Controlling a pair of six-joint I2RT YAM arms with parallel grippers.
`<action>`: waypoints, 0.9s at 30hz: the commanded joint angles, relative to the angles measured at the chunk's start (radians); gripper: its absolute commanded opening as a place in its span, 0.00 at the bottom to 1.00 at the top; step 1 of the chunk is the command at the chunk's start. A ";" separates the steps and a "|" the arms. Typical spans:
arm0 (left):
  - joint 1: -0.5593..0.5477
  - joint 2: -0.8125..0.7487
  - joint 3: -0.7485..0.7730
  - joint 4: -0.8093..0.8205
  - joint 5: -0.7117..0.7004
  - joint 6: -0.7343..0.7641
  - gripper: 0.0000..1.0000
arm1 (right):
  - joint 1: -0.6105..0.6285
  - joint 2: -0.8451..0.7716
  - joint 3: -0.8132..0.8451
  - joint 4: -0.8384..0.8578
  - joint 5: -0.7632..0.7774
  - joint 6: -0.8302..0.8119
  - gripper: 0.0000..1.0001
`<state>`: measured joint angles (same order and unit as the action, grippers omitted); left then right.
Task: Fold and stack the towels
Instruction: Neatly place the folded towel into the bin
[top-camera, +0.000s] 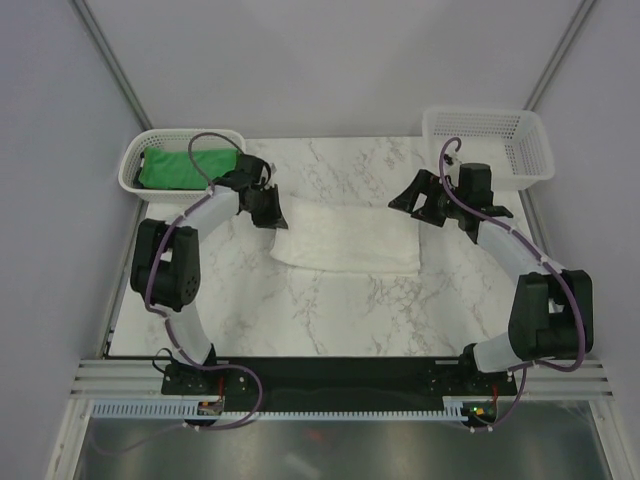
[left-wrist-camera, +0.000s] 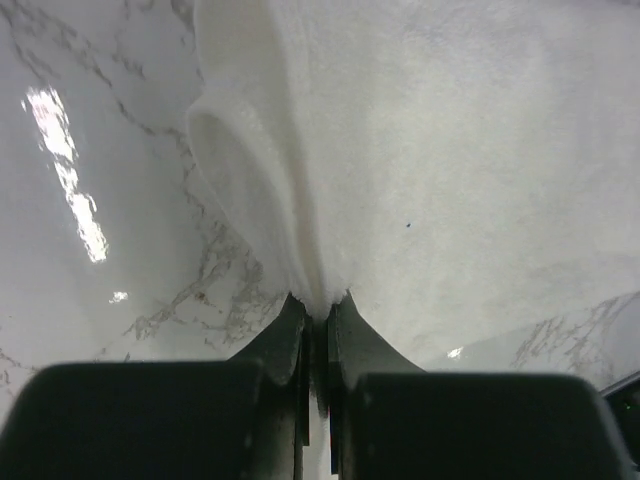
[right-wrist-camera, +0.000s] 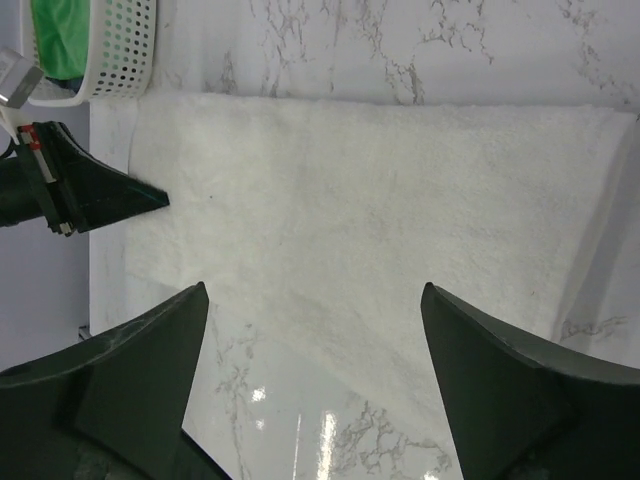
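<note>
Left wrist: left gripper (left-wrist-camera: 318, 305) pinches the white towel (left-wrist-camera: 450, 150) at its 9 o'clock edge, probably to fold it over; right gripper (right-wrist-camera: 312, 292) hangs released at 3 o'clock.

No text, label, brand, number or sign can be read in any of the three views.
</note>
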<state>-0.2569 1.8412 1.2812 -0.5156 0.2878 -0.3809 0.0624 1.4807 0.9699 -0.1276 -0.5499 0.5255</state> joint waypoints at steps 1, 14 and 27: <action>-0.005 -0.002 0.164 -0.096 -0.082 0.000 0.02 | 0.007 -0.048 0.027 0.026 0.027 0.025 0.98; -0.004 0.134 0.466 -0.210 -0.254 0.072 0.02 | 0.005 -0.080 0.082 0.008 0.018 0.039 0.98; 0.048 0.274 0.859 -0.322 -0.541 0.195 0.02 | 0.007 -0.100 0.096 0.003 0.007 0.027 0.98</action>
<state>-0.2413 2.0850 2.0468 -0.8307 -0.1555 -0.2562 0.0666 1.4086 1.0237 -0.1398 -0.5262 0.5625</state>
